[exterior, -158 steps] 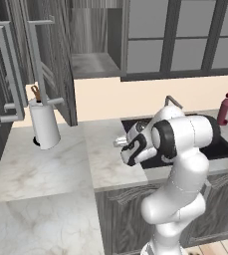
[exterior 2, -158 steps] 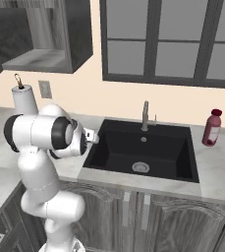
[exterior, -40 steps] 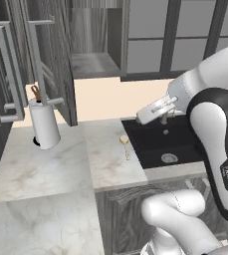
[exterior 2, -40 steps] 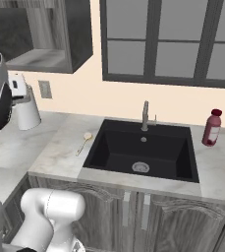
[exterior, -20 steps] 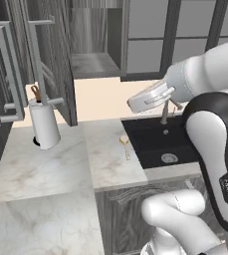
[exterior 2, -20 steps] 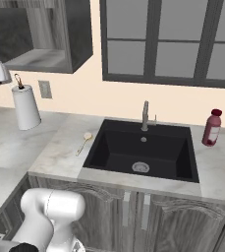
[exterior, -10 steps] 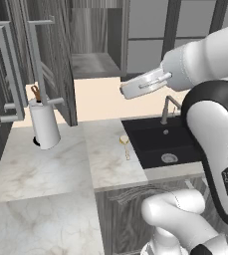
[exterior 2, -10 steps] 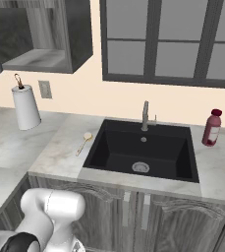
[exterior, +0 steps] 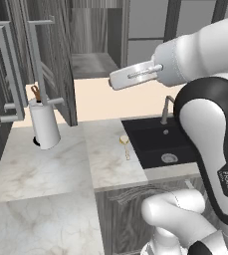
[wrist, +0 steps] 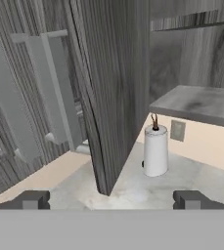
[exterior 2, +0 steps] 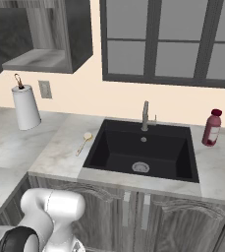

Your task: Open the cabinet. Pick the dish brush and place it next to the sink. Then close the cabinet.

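My fingers (wrist: 111, 199): spread wide, empty, bottom of hand view.
Cabinet (wrist: 108, 88): door open.
Brush (exterior 2: 83, 141): on desk left of sink (exterior 2: 142, 150).

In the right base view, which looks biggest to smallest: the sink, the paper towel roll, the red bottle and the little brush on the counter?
1. The sink, by far the largest.
2. The paper towel roll.
3. The red bottle, somewhat smaller than the roll.
4. The dish brush, thin and smallest.

Base views from behind left and right, angled down, sharing sink (exterior 2: 143, 152) and tabletop (exterior: 51, 164); hand view close on open cabinet (wrist: 108, 88).
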